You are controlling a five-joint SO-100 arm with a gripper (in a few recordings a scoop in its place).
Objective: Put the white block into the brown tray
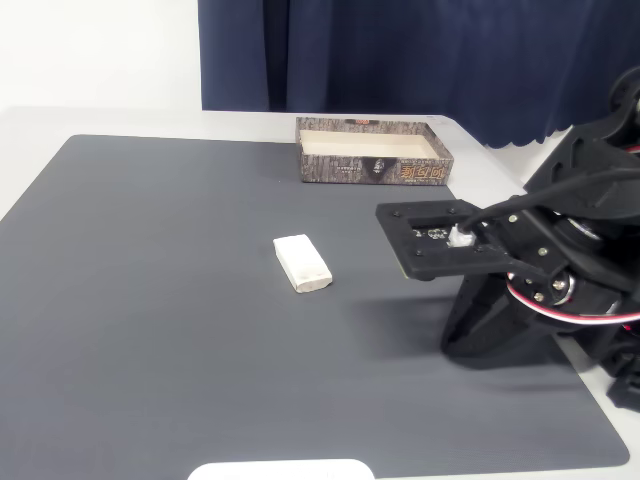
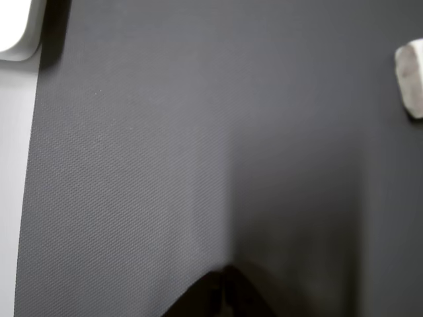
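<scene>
White block (image 1: 302, 263) is lying flat on the dark grey mat (image 1: 150, 300), about mid-mat, turned at a slant. Brown tray (image 1: 372, 150) is sitting at the far edge of the mat, right of centre, pale inside showing, well apart from the block. Black robot arm (image 1: 540, 270) is sitting at the right, its flat plate reaching left toward the block, not touching it. Dark blue curtain (image 1: 420, 50) is hanging behind.

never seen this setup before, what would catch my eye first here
In the fixed view, the white block lies alone mid-mat on the dark grey mat. The brown tray, cream inside, sits at the mat's far edge, and the black arm folds low at right.
</scene>
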